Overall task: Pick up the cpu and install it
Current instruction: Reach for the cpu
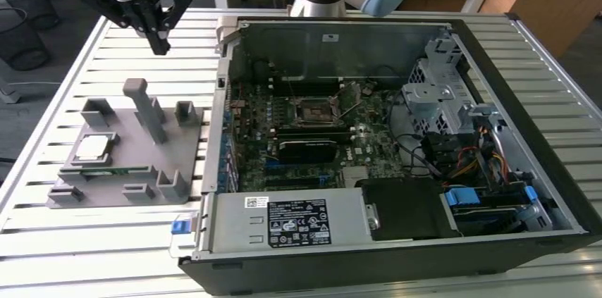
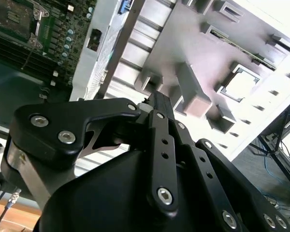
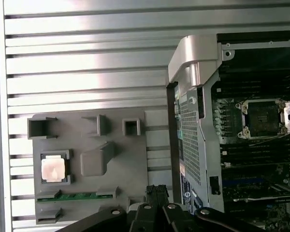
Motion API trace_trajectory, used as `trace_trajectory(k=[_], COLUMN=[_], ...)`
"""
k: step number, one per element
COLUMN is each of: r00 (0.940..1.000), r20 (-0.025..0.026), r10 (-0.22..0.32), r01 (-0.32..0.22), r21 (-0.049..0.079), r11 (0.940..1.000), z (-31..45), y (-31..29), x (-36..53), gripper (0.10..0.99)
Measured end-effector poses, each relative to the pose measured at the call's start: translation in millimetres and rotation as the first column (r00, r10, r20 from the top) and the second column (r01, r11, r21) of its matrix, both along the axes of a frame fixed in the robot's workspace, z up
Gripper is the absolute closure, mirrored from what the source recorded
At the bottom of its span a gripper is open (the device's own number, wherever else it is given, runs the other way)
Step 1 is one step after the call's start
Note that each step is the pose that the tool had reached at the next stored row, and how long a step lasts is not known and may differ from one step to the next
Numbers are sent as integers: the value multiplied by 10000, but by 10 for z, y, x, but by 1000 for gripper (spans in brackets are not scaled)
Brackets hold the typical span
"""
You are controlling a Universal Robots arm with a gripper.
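Well, from where I stand nothing of the job looks done yet. The cpu [image 1: 92, 146] lies flat in a shallow square recess of the grey holder [image 1: 179, 171], silvery top facing up, at the end of the holder farthest from the open computer case [image 1: 526, 101]. Just beside it on the holder, a long green memory stick [image 1: 108, 169] sits in its slot. The gripper [image 1: 160, 46] hangs in the air above the holder's edge, well apart from the cpu and touching nothing. Its black fingers [image 3: 157, 191] are drawn together to a point with nothing between them, and both wrist views show that. Past the holder, inside the case, the black socket [image 1: 315, 110] on the motherboard looks unoccupied, its metal plate seemingly folded back, though I cannot be sure of the latch. So I judge the whole task is left: the chip has not been grasped or lifted off the holder, and it has not been seated in the socket. Holder and case both rest on the slatted metal table [image 1: 56, 241].
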State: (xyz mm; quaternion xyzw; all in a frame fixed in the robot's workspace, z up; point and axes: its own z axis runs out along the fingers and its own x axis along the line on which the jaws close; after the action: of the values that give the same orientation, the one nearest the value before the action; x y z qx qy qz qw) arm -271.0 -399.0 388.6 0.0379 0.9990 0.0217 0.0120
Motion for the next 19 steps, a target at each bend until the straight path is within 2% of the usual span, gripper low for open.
trace_trajectory(k=[4, 19], r00=[10000, 10000], r20=[-3, -3], r10=[2, 0], r01=[-2, 0], r21=[0, 0], r11=[10000, 10000], z=[-6, -30], y=[1, 6], x=[-146, -821], gripper=[980, 980])
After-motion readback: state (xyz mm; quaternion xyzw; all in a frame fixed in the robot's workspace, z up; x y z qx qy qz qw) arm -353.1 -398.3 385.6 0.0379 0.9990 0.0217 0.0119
